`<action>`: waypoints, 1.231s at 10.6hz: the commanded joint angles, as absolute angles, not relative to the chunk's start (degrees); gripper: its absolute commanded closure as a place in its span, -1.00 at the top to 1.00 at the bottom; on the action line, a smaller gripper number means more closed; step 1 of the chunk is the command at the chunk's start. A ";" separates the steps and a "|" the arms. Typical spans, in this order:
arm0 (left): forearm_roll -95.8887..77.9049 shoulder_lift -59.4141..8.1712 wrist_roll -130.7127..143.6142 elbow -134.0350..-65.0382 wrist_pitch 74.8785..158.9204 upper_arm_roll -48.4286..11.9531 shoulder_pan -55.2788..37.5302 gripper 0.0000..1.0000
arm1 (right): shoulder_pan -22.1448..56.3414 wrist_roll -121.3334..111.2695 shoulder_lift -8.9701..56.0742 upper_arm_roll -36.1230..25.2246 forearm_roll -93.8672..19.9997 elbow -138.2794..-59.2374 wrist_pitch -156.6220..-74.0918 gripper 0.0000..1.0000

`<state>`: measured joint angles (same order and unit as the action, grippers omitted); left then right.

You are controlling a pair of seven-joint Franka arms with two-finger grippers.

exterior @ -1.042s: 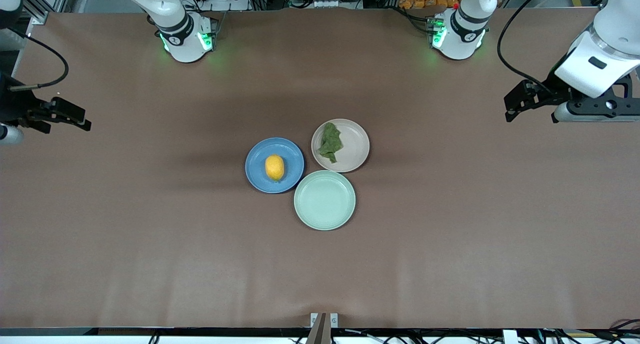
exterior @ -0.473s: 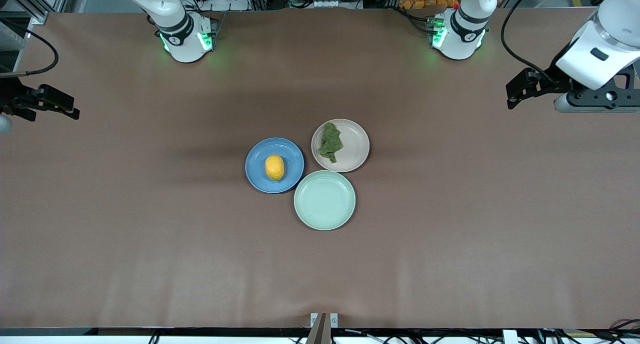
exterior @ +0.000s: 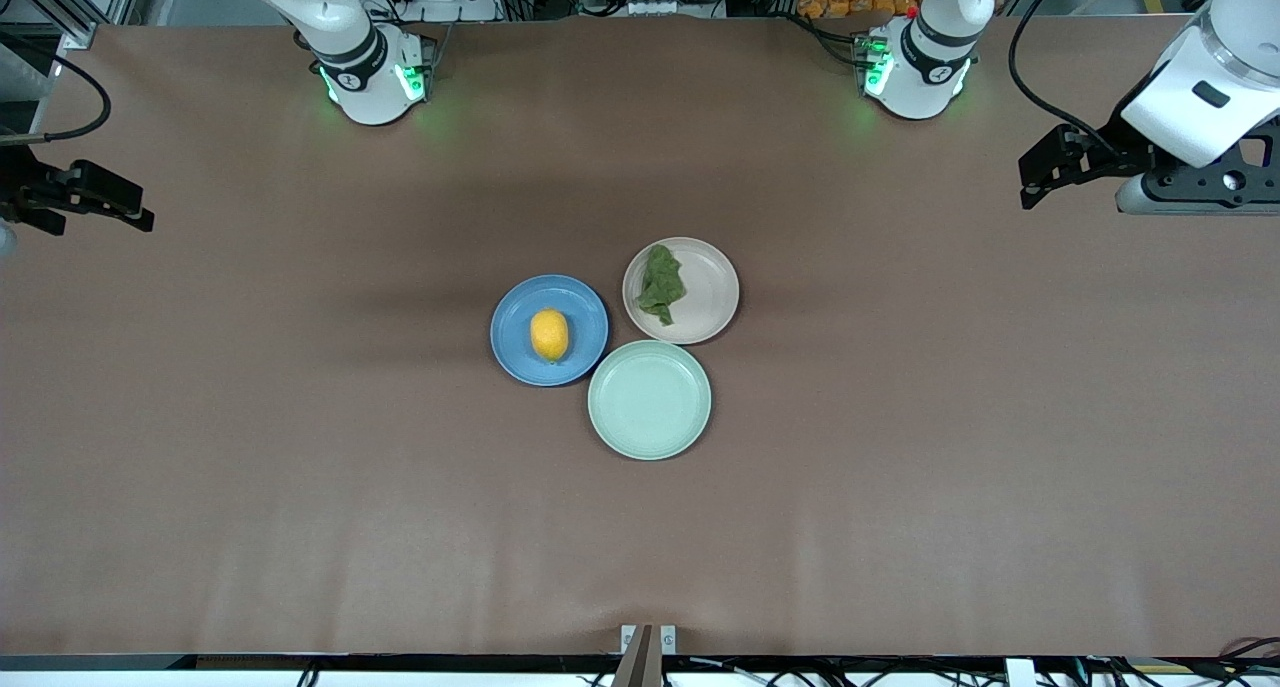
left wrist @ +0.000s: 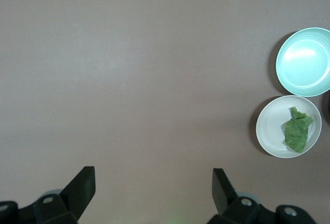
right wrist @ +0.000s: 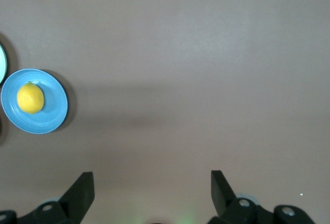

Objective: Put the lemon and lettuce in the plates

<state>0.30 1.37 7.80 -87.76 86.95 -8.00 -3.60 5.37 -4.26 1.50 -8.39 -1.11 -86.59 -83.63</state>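
A brown table (exterior: pixel 300 467) fills the front view, with three round plates clustered touching one another just above the middle of the frame. The lemon (exterior: pixel 549 335) lies in the center of the blue plate (exterior: pixel 510 352), the plate of the three toward the right arm's end of the table. The lettuce (exterior: pixel 661 285), a crumpled dark green leaf, lies in the beige-pink plate (exterior: pixel 712 297), on the part of it toward the blue plate. A mint-green plate (exterior: pixel 649 399) with nothing on it sits nearest the front camera, touching both others. The right gripper (exterior: pixel 125 202) hangs at the far left edge of the front view, over bare table and well apart from the lemon; its fingers (right wrist: pixel 82 193) are spread wide with nothing between them, and its wrist view shows the lemon (right wrist: pixel 30 98) on the blue plate (right wrist: pixel 54 115) at the left edge of the frame. The left gripper (exterior: pixel 1040 172) hangs at the upper right of the front view, over bare table and well apart from the lettuce; its fingers (left wrist: pixel 82 188) are likewise spread wide with nothing held. Its wrist view shows the lettuce (left wrist: pixel 298 131) in the beige-pink plate (left wrist: pixel 268 131) at the right edge of the frame, with the mint-green plate (left wrist: pixel 304 61) just above it.
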 commanded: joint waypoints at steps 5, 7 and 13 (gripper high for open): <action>0.97 1.49 5.36 -86.05 85.61 -7.91 -3.51 1.00 | 6.24 -3.25 -0.61 -7.91 -0.26 -90.34 -88.13 1.00; 0.97 1.49 5.36 -86.13 85.61 -7.91 -3.52 1.00 | 6.24 -3.25 -0.44 -7.91 -0.26 -90.26 -88.60 1.00; 0.79 1.50 5.36 -86.13 85.61 -8.26 -3.34 1.00 | 6.24 -3.78 0.09 -7.91 1.93 -88.86 -88.68 1.00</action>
<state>0.30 1.37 6.74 -87.02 86.89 -7.99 -3.53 5.91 -4.05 1.37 -7.99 -0.14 -88.27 -88.42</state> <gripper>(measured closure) 0.000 0.000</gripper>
